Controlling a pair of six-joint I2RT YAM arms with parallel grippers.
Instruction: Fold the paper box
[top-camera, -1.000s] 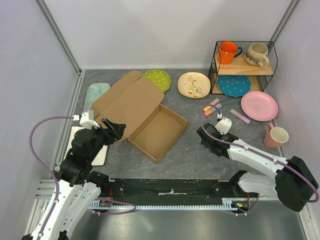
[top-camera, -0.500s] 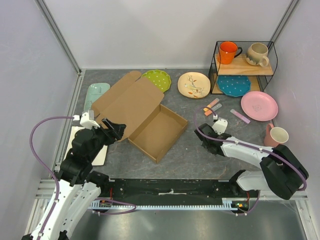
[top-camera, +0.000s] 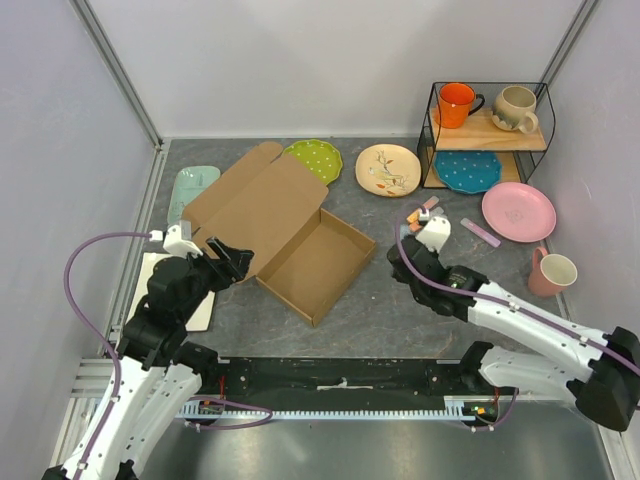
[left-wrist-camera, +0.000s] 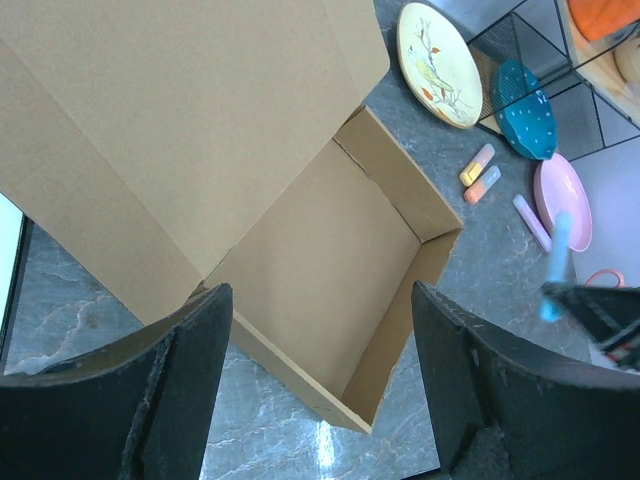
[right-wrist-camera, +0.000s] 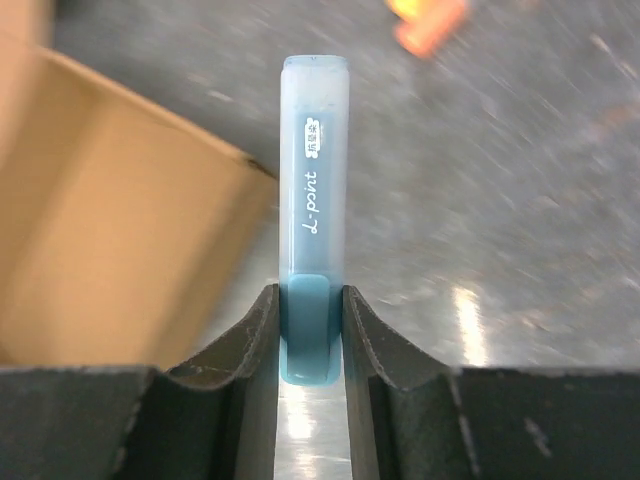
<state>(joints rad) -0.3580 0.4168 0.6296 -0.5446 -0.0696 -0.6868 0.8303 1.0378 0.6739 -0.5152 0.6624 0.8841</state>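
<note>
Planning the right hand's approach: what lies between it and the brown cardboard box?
Top view: only bare grey tabletop between right hand and brown cardboard box.

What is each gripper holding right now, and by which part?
Right gripper pinches a pale blue highlighter by its darker end, the body sticking out ahead. Left gripper is open over the box, holding nothing.

Pale walls (top-camera: 330, 60), grey tabletop (top-camera: 380, 305) (marbled)

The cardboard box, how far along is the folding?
Done: the paper box has its tray walls standing up. In hand: the right claw grips a blue marker beside the box, while the left claw hangs open above it. Left: the lid lies flat open, not yet closed.
</note>
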